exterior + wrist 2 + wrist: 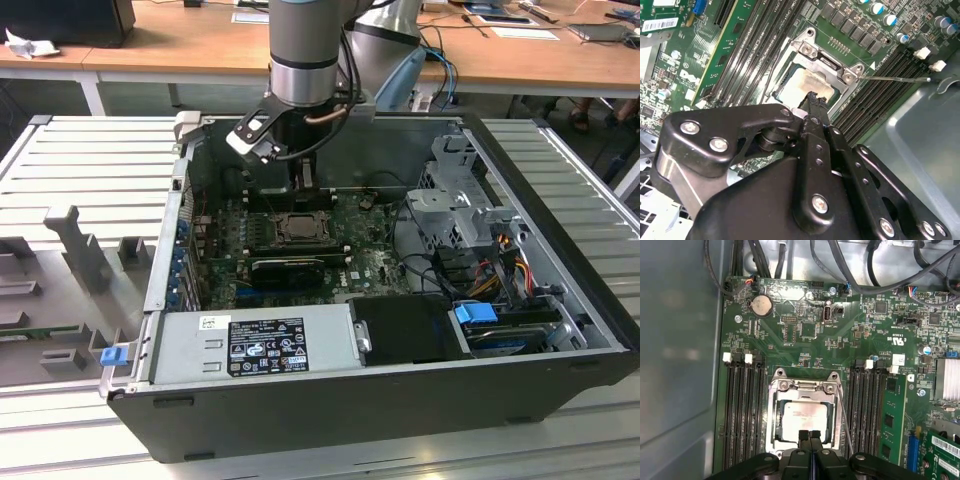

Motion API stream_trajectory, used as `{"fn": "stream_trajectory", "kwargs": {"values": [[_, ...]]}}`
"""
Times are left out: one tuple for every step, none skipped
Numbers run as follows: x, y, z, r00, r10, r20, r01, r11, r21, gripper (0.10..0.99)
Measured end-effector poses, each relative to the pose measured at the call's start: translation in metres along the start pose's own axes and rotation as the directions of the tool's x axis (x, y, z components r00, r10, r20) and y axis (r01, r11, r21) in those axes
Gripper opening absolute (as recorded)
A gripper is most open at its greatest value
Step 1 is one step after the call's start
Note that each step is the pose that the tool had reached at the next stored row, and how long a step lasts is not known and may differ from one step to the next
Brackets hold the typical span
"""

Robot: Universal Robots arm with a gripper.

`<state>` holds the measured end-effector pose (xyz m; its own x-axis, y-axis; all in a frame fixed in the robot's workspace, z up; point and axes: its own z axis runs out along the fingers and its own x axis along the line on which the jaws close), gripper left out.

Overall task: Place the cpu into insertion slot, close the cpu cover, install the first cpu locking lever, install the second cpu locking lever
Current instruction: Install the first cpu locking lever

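Gripper [810,433] fingers are clenched together and empty, tips down at the edge of the cpu cover [802,386], probably to press it flat. The cpu [805,415] sits in the insertion slot [771,412], mid-motherboard toward the case's far wall, framed by the cover's window. 2 thin locking levers stand free beside the socket and look unlatched.
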<state>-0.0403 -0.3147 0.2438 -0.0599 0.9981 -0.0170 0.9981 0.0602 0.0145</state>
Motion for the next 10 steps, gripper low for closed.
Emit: {"fn": "stream_trajectory", "kwargs": {"values": [[0.0000,0.0000,-0.0002,1.0000,0.000,-0.0002,0.000,1.0000,0.000,0.106],[0.0000,0.0000,-0.0005,1.0000,0.000,0.0000,0.000,1.0000,0.000,0.106],[0.0000,0.0000,-0.0009,1.0000,0.000,0.0002,0.000,1.0000,0.000,0.106],[0.0000,0.0000,-0.0014,1.0000,0.000,0.0000,0.000,1.0000,0.000,0.106],[-0.0001,0.0000,-0.0021,1.0000,0.000,0.0001,0.000,1.0000,0.000,0.106],[-0.0001,0.0000,-0.0026,1.0000,0.000,0.0001,0.000,1.0000,0.000,0.106],[-0.0001,0.0000,-0.0029,1.0000,0.000,0.0001,0.000,1.0000,0.000,0.106],[0.0000,0.0001,-0.0031,1.0000,0.000,0.0000,0.000,1.0000,0.000,0.106],[-0.0001,0.0000,-0.0039,1.0000,0.000,0.0002,0.000,1.0000,0.000,0.106],[-0.0001,0.0000,-0.0047,1.0000,0.000,0.0001,0.000,1.0000,0.000,0.106]]}}
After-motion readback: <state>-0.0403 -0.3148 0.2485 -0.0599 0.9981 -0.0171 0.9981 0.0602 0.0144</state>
